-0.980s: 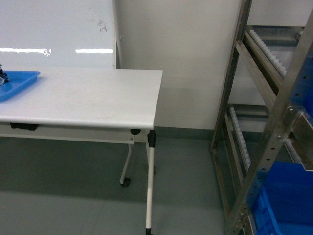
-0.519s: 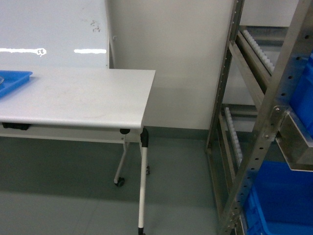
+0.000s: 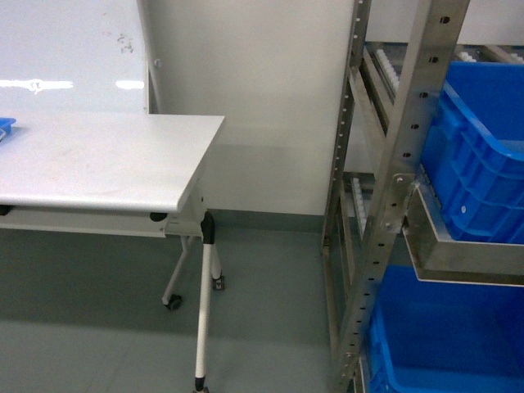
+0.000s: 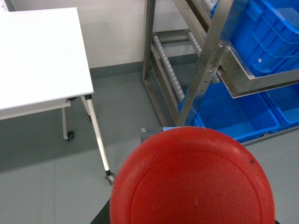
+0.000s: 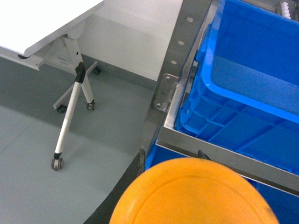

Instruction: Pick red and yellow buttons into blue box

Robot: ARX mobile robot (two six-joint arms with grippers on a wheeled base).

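Transport step, by the look of it: the red domed button cap point(image 4: 192, 179) fills the left wrist view, the yellow domed button cap point(image 5: 196, 192) the right. Both grippers are partly open, most likely holding the buttons. Alignment over the deep blue plastic crate point(image 3: 483, 155) is called for next.

Red button point(image 4: 194, 179): domed cap fills bottom of left wrist view, close to lens, smooth w/ faint concentric ring; body hidden under cap. Yellow button point(image 5: 196, 193): orange-yellow cap, same pose, bottom of right wrist view; body not visible. Both prob. held at the grippers. Blue box point(image 3: 483, 155): deep bright-blue crate, ribbed outside, thick rim, sits on upper shelf of metal rack, open top up, inside looks empty in right wrist view.
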